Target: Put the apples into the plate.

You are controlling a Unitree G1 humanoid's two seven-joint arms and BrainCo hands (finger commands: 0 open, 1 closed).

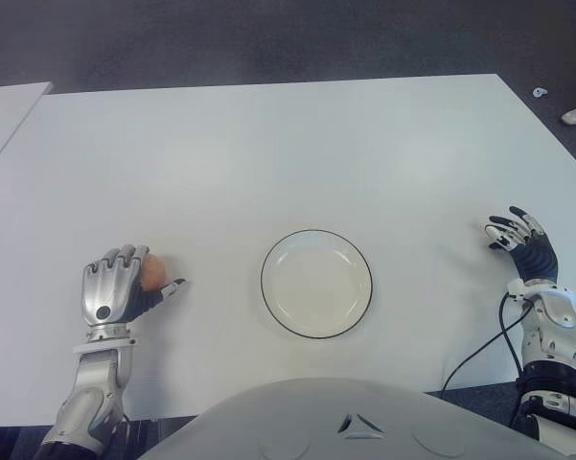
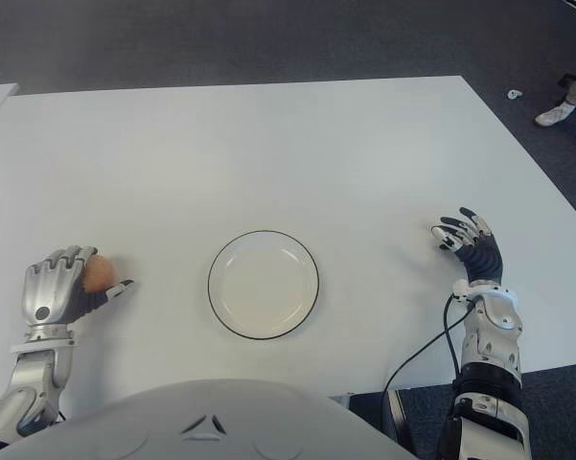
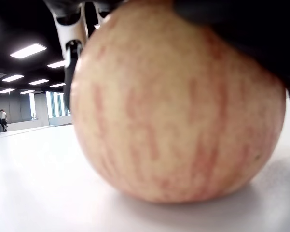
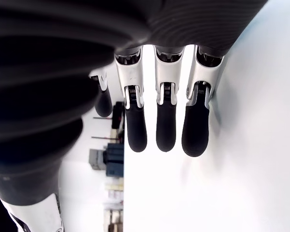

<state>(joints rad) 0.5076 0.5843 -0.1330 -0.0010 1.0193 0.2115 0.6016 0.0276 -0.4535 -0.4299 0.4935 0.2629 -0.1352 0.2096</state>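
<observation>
Curling over an apple (image 1: 153, 273), the left robot hand (image 1: 115, 286) sits at the near left of the white counter (image 1: 268, 153), fingers wrapped around the fruit, which touches the counter in the left wrist view. A white plate (image 1: 316, 284) with a dark rim lies to its right, near centre, nothing between them. Far right, the right robot hand (image 1: 519, 240) shows with fingers spread, holding nothing; a black cable (image 1: 479, 350) trails near its wrist.

Left hand (image 1: 115, 285) fingers curled; right hand (image 1: 523, 245) fingers spread, relaxed.
</observation>
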